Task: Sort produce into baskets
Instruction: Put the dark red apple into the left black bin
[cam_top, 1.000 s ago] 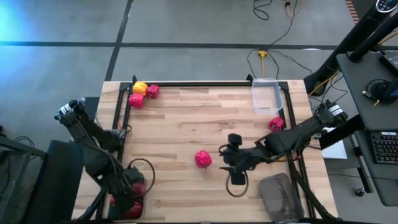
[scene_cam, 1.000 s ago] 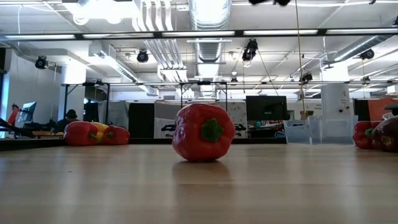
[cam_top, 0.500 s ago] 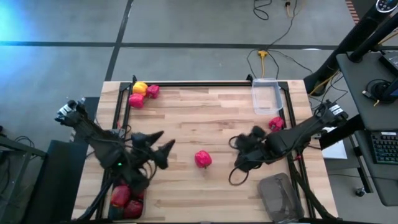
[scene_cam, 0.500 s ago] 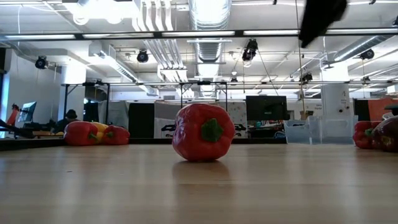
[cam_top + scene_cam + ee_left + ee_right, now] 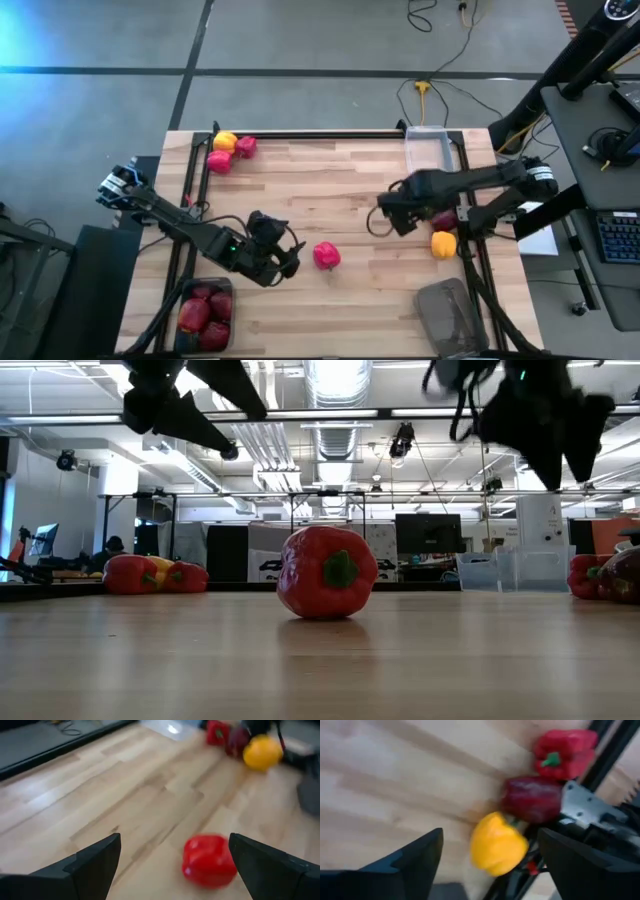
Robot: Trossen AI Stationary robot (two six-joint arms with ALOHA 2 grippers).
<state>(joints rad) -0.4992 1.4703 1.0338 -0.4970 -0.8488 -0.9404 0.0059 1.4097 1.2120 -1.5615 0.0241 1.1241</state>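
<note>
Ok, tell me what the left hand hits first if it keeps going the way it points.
Most likely the red pepper: it lies just ahead of the open left hand, between its fingers' lines, with bare table before it.

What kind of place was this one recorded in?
Probably a robotics lab or open workshop: exposed ceiling ducts and strip lights, a monitor behind the wooden table, a keyboard on a side desk.

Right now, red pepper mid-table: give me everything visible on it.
The red pepper is bright red, glossy and lumpy-lobed, with a green stem stub facing the low camera. It rests alone on the bare wooden table, near the middle, in no basket, and nothing touches it. The left pincer hovers beside it, open and aimed at it, with the pepper ahead of its fingers in the wrist view. It looks whole and undamaged.
</note>
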